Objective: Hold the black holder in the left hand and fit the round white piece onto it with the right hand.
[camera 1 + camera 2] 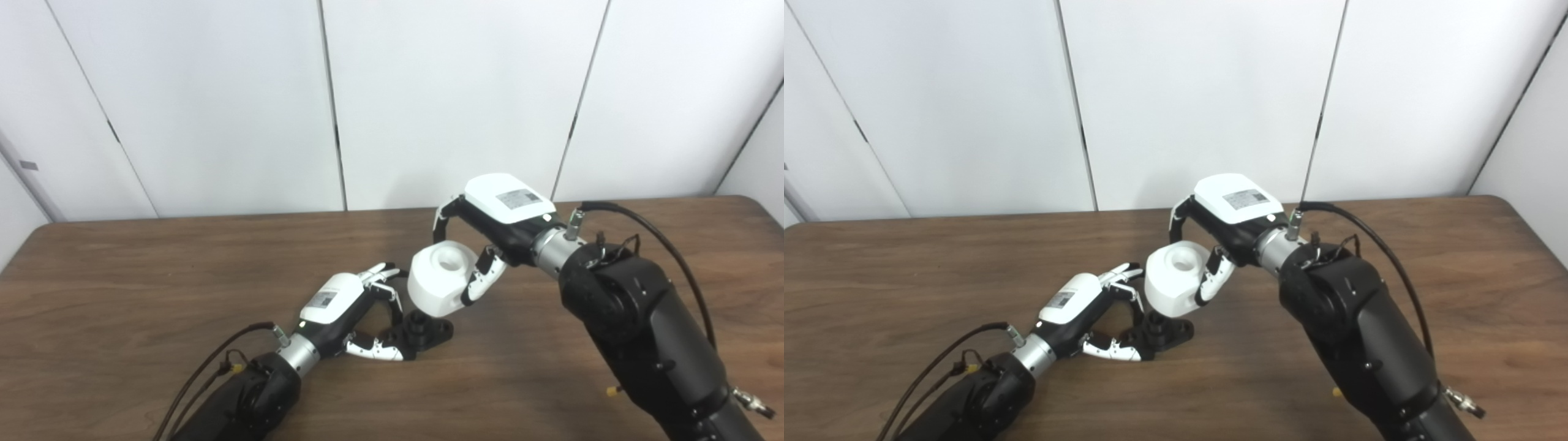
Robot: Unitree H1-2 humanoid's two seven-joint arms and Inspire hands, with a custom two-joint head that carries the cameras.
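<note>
The black holder (422,331) lies flat on the wooden table (153,275), its round stub pointing up. My left hand (343,306) rests beside it, thumb and fingers closed on its left end. My right hand (490,226) is shut on the round white piece (438,278), a white cylinder with a hole in its top. It holds the piece tilted, just above and slightly behind the holder's stub. The same shows in the right eye view, with the holder (1164,331) under the white piece (1176,278). Whether the piece touches the stub is hidden.
The brown table runs wide to the left and right of both arms. White wall panels (429,92) stand behind its far edge. Black cables (661,239) loop off both forearms.
</note>
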